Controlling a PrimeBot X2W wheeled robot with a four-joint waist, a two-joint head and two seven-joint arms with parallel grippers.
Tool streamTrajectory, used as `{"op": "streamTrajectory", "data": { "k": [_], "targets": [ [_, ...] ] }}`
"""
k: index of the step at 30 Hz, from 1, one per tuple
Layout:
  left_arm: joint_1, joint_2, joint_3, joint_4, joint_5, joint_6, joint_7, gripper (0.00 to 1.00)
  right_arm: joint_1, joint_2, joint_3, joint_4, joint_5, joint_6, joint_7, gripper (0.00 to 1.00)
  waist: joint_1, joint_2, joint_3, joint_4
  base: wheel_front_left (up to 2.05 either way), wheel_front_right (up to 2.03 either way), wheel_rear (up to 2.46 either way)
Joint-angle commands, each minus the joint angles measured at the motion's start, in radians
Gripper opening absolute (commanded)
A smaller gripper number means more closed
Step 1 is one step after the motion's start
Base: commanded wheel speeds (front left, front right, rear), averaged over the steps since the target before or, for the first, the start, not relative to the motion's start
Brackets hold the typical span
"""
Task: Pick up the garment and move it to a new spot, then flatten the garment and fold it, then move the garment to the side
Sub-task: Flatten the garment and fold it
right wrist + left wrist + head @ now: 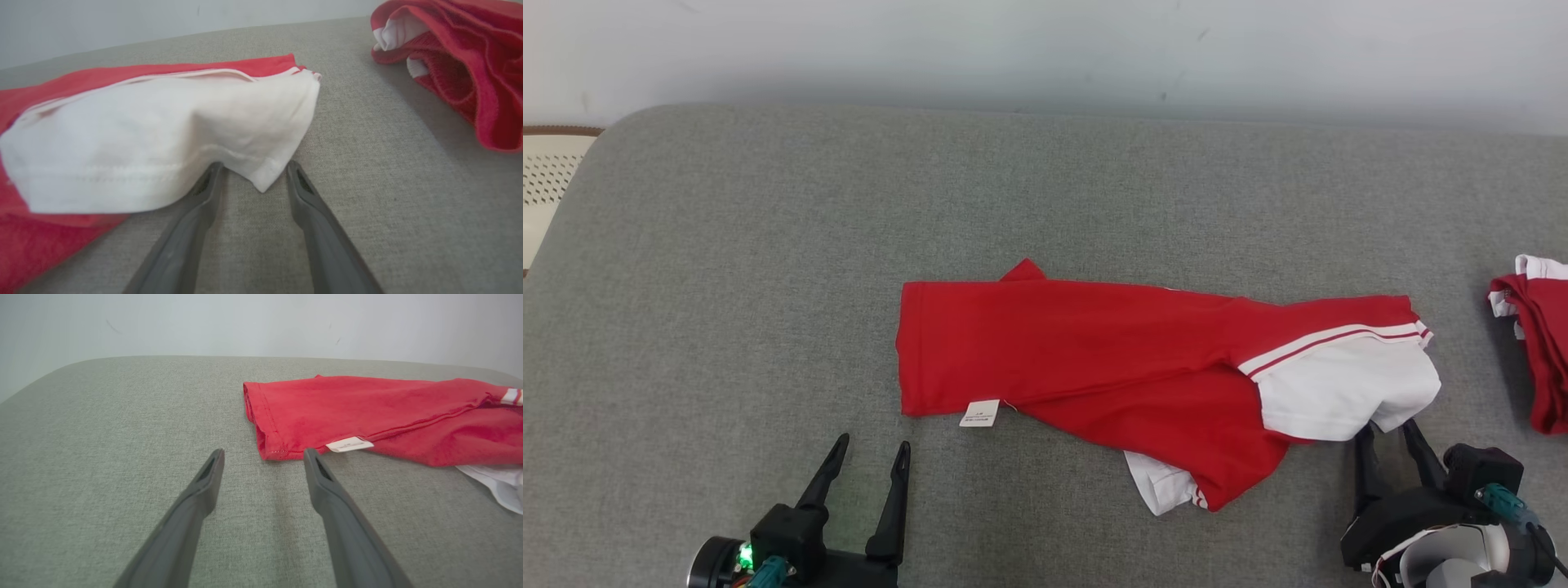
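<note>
A red garment (pixel 1086 351) with white sleeves lies loosely folded across the middle of the grey surface; a white tag (pixel 979 413) sticks out at its near left hem. My left gripper (pixel 872 447) stands open just short of that hem corner (pixel 271 451), touching nothing. My right gripper (pixel 1390 431) is open at the white sleeve (pixel 1339 384). In the right wrist view the right gripper (pixel 253 171) straddles the sleeve's hanging corner (pixel 265 177), the fingers apart and not pinching the cloth.
Another red and white garment (pixel 1535 343) lies bunched at the right edge, also in the right wrist view (pixel 461 69). A pale perforated object (pixel 547 180) sits off the grey surface's far left corner. A light wall runs behind.
</note>
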Motion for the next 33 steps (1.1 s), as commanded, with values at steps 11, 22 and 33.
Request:
{"op": "streamTrajectory", "data": {
  "k": [11, 22, 33],
  "targets": [
    [0.007, 0.001, 0.000, 0.003, 0.011, 0.004, -0.001, 1.00, 0.005, -0.013, -0.003, -0.001, 0.016, -0.001, -0.004, 0.00, -0.0001, 0.0000, -0.004, 0.001, 0.00, 0.00, 0.00],
    [0.030, 0.001, 0.007, 0.001, -0.013, 0.006, -0.001, 1.00, 0.101, -0.027, -0.005, -0.058, 0.033, -0.001, -0.004, 0.00, -0.0001, 0.0000, -0.046, -0.058, 0.00, 0.00, 0.00],
    [-0.030, 0.001, 0.038, 0.058, -0.088, -0.023, -0.001, 1.00, 0.147, -0.066, 0.051, -0.092, 0.070, -0.001, -0.004, 0.00, -0.0001, 0.0000, -0.030, -0.124, 0.00, 0.00, 0.00]
  ]
}}
